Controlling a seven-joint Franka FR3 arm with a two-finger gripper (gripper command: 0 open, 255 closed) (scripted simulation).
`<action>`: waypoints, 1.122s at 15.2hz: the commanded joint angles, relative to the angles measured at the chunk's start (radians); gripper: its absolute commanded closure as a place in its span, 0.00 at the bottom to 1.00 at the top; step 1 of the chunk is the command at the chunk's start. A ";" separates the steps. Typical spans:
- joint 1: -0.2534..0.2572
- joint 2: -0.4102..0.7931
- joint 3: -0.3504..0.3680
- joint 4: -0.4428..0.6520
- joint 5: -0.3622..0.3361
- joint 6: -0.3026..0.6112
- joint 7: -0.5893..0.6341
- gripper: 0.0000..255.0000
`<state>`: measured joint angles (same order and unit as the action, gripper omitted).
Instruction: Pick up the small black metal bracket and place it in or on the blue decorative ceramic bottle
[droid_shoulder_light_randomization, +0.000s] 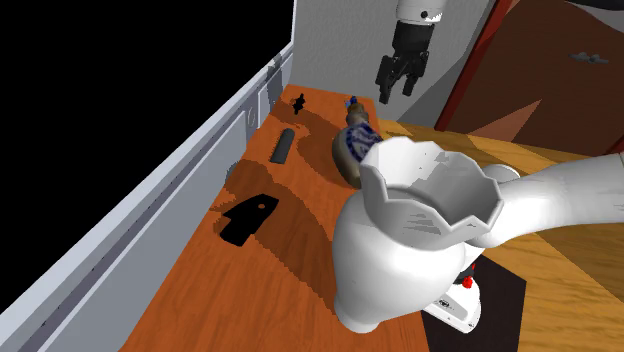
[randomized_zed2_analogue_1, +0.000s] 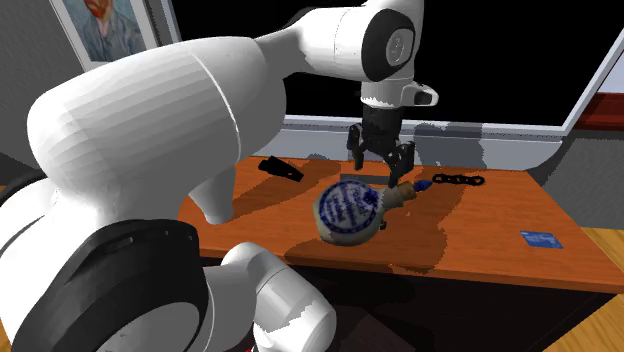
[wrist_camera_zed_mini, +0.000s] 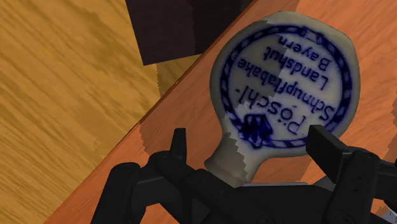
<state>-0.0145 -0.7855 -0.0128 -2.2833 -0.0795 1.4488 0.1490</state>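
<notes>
One gripper, spread wide and clasping nothing, poised over neck of blue-lettered bottle lying sideways on wooden table. Small black chain on table just beyond bottle's mouth, apart from gripper.

Orange-brown wooden table, blue-and-grey bottle lying on its side, in the shoulder view a dark bar at its 9 o'clock, flat black bracket at 7 o'clock, small black piece at 11 o'clock, blue card near the table's edge
</notes>
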 joint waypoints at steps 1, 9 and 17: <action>0.000 0.000 0.000 0.000 0.000 0.000 0.000 0.00; 0.001 -0.101 0.209 -0.121 0.169 0.042 0.339 0.00; -0.008 -0.080 0.448 -0.138 0.345 0.129 0.679 0.00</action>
<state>-0.0185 -0.8794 0.4003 -2.4203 0.2422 1.5545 0.7807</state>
